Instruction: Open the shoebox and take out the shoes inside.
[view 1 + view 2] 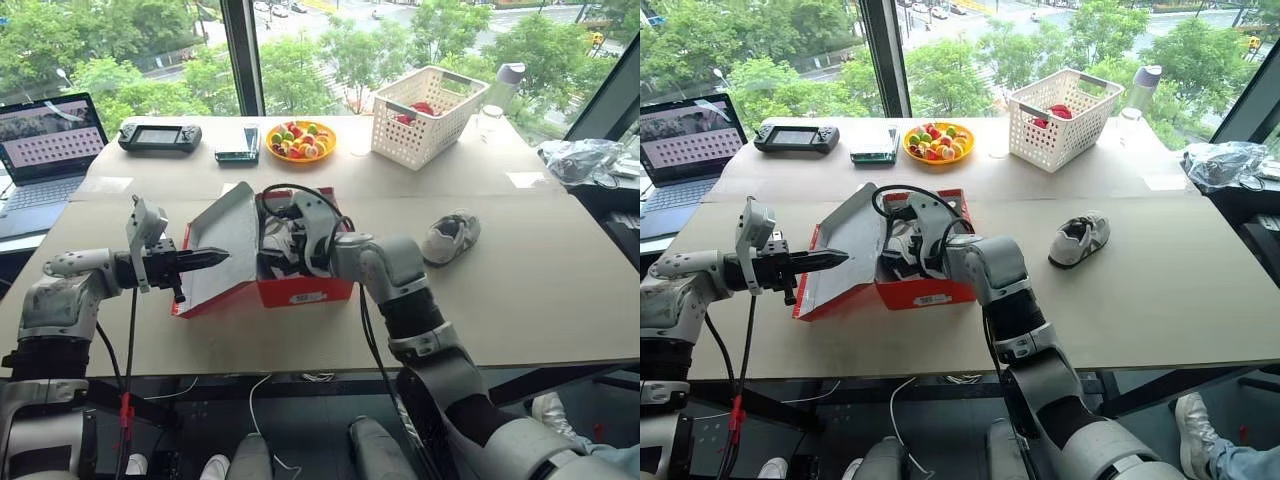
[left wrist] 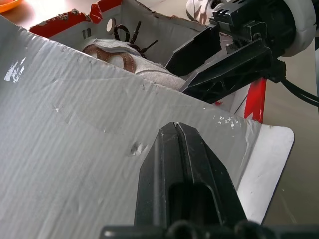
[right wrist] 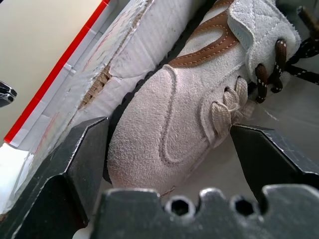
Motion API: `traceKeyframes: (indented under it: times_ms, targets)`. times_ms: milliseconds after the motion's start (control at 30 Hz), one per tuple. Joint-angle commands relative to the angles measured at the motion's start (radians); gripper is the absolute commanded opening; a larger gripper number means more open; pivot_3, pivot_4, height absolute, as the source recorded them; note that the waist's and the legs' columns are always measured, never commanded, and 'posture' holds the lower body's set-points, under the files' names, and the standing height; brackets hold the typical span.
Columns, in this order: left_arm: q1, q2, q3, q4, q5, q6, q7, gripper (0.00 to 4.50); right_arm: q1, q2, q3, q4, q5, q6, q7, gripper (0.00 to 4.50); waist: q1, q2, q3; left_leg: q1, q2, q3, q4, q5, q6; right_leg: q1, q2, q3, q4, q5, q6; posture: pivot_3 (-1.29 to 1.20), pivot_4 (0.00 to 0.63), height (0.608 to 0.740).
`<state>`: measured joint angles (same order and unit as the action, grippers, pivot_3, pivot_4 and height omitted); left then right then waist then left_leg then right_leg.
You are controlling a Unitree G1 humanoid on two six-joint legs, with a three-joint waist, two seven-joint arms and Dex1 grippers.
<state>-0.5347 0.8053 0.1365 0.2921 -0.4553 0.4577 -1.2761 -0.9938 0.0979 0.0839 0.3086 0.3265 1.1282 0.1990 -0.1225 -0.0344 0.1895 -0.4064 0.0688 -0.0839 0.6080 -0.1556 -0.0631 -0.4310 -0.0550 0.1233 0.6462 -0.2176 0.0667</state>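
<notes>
Open red shoebox on the worktop, both arms at work on it

The red rectangular cardboard shoebox (image 1: pixel 300 290) sits near the front edge of the tan worktop (image 1: pixel 520 290), its pale grey lid (image 1: pixel 222 245) swung up toward the left. The left tool (image 1: pixel 205 259), fingers pressed together, rests against the lid's inner face. The right tool (image 1: pixel 285 245) reaches down into the box. One small grey-white sneaker (image 1: pixel 449 236) lies on the worktop right of the box. Behind stand a white lattice basket (image 1: pixel 425 115) and a yellow dish (image 1: pixel 300 140).
</notes>
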Motion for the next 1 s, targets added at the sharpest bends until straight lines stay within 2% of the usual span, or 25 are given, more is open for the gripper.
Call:
traceKeyframes:
  times_ms: [33, 267, 500, 600, 733, 800, 1000]
  targets:
    - [-0.003, 0.01, 0.017, -0.022, -0.005, -0.016, 0.003, 0.0, 0.006, 0.012, -0.021, 0.086, -0.026, -0.004, -0.026, 3.44, 0.0, 0.0, 0.0, 0.0, 0.0, 0.0, 0.0, 0.0, 0.0, 0.0, 0.0, 0.0, 0.0, 0.0, 0.0, 0.0, 0.15, 0.74]
    - [-0.002, 0.012, 0.019, -0.024, -0.005, -0.016, 0.005, 0.0, 0.001, 0.0, -0.056, 0.107, 0.01, 0.001, -0.026, 1.3, 0.001, -0.001, -0.001, 0.003, 0.0, 0.0, 0.0, 0.0, 0.0, 0.004, 0.0, 0.0, -0.001, 0.0, 0.0, 0.0, 0.15, 0.74]
    - [-0.004, 0.012, 0.017, -0.023, -0.006, -0.014, 0.006, 0.0, -0.015, -0.019, -0.088, 0.106, 0.036, -0.002, -0.023, 1.3, 0.0, -0.001, -0.001, 0.002, 0.0, 0.0, -0.001, 0.0, 0.0, 0.005, 0.0, 0.0, -0.004, -0.001, -0.001, 0.0, 0.15, 0.74]
    - [-0.003, 0.011, 0.016, -0.026, -0.006, -0.011, 0.007, 0.0, -0.055, -0.032, -0.141, 0.044, 0.082, 0.016, -0.014, 1.3, 0.0, -0.001, -0.001, 0.001, 0.0, 0.0, -0.001, 0.0, 0.0, 0.004, 0.0, 0.0, -0.004, -0.001, -0.001, 0.0, 0.15, 0.74]
    - [0.0, 0.016, 0.018, -0.028, -0.006, -0.01, 0.005, 0.0, -0.109, -0.023, -0.236, -0.052, 0.172, 0.097, -0.005, 1.3, 0.002, 0.0, -0.001, -0.009, 0.0, 0.0, -0.001, 0.0, 0.0, -0.005, 0.0, 0.0, -0.004, 0.0, 0.0, 0.0, 0.15, 0.74]
    - [0.0, 0.017, 0.017, -0.027, -0.005, -0.011, 0.005, 0.0, -0.115, -0.026, -0.248, -0.099, 0.194, 0.141, -0.003, 1.3, 0.001, 0.0, -0.001, -0.017, 0.0, -0.001, -0.001, 0.002, 0.003, -0.012, 0.0, 0.0, -0.003, 0.004, 0.008, 0.0, 0.15, 0.74]
    - [-0.013, 0.017, 0.011, -0.018, -0.001, -0.01, 0.002, 0.0, -0.094, -0.005, -0.312, -0.184, 0.239, 0.231, -0.022, 1.3, -0.001, 0.0, -0.001, -0.019, 0.0, 0.0, -0.009, 0.002, 0.003, -0.017, 0.0, -0.001, -0.004, 0.001, 0.004, 0.0, 0.15, 0.74]
